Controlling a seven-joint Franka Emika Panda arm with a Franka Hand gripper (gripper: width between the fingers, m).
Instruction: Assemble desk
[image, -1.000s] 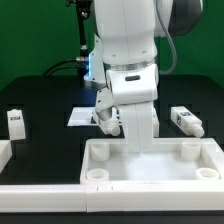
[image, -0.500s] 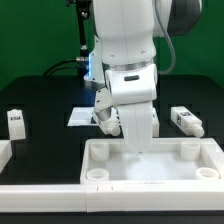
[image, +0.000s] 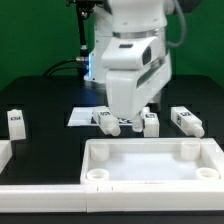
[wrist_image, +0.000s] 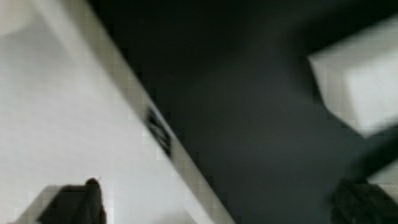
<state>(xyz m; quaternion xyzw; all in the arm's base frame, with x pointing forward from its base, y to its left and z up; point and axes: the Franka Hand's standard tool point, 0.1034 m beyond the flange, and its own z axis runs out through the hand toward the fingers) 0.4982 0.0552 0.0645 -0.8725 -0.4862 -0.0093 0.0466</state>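
Your tool (wrist_image: 222, 203) hangs open and empty. In the exterior view, you find a short white tagged plastic leg (image: 105, 122) just beside it at 9 o'clock, long axis 10-to-4. The white rimmed tabletop (image: 150, 158) lies at 6 o'clock.

The exterior view faces the arm (image: 130, 70) head-on across the tabletop (image: 150, 160) — the wrist view looks close, blurred, onto the same black table (wrist_image: 249, 100).

1. The wrist view is blurred; I cannot read the dark mark (wrist_image: 159, 132) on the white plastic surface (wrist_image: 63, 110).
2. Its edge crops the fingertips (wrist_image: 71, 203) of the black gripper (wrist_image: 222, 206).
3. In the exterior view, the white robot arm (image: 130, 65) hides part of the flat white marker board (image: 80, 116).
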